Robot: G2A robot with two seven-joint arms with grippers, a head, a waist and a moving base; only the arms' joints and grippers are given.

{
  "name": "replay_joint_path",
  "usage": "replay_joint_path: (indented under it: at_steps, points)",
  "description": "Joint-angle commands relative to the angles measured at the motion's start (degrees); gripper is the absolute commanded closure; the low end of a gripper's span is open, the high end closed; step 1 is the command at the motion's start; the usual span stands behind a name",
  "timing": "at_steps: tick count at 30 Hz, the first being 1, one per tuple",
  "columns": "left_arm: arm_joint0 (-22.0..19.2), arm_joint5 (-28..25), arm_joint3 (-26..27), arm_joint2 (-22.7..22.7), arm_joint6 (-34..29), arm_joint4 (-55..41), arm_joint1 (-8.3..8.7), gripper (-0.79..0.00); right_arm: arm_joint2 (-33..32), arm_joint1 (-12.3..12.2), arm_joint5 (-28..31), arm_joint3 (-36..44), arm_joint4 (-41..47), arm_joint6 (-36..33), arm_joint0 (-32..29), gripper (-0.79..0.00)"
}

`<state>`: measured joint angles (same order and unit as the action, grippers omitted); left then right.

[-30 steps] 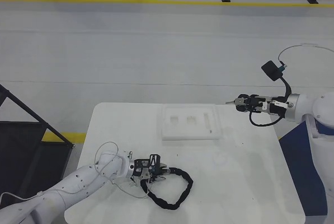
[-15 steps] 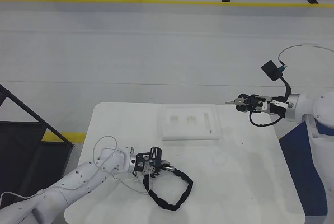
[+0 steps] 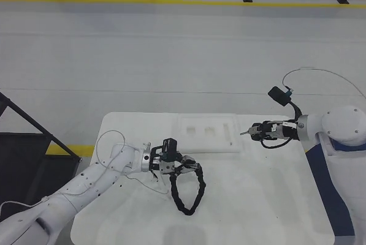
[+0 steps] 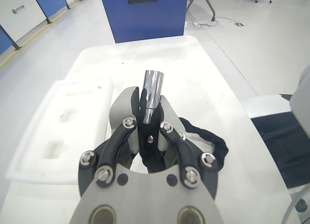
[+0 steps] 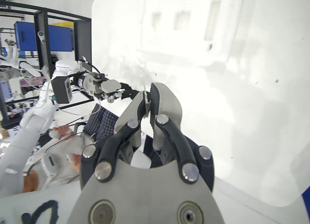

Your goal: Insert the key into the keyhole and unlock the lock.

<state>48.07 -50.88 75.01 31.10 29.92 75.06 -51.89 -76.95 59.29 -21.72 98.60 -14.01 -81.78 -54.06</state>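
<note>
Left claw clamped on the lock, its slick chrome end jutting ahead; right claw pinches the thin, light key by its head, tip forward; probably needs a firm hold against twisting.

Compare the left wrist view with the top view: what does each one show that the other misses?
Left wrist view: the chrome cylinder of the lock pointing out from between the shut fingers of the left hand, and a blue cabinet beyond the table. Top view: the right hand holding the key near the right edge of the foam tray, apart from the lock, plus the lock's full black loop. Shared: the left hand gripping the lock, the foam tray, the white table.
</note>
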Motion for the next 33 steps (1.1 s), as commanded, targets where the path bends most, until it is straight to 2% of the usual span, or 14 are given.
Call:
replay_joint_path:
  at_steps: [1,8,12,19,24,33]
  points:
    - [-0.93,-0.04,-1.24,-0.66,0.86,-0.61,-1.10,0.000,1.02,-0.09,-0.23,0.84,-0.70,0.09,-0.48,0.000]
    - [-3.97,0.52,-6.05,-3.40,3.80,-1.10,-5.33,0.000,2.28,-0.79,-0.87,3.39,-0.76,0.08,-2.62,0.000]
    - [-5.26,-0.26,-9.60,-4.83,7.10,-1.67,-7.74,0.000,2.18,-1.73,-1.10,5.89,2.69,0.31,-3.86,0.000]
    - [-7.30,-0.73,-15.44,-7.29,11.43,-2.74,-12.39,0.000,3.76,-3.31,-3.58,10.44,3.83,2.79,-5.27,0.000]
    - [-8.01,-0.26,-19.71,-7.92,16.03,-2.94,-15.05,0.000,4.69,-4.07,-4.68,11.92,4.64,3.89,-5.09,0.000]
    - [-8.06,0.12,-20.15,-7.91,16.15,-2.80,-15.18,0.000,4.48,-4.15,-5.04,12.02,5.51,4.25,-5.01,0.000]
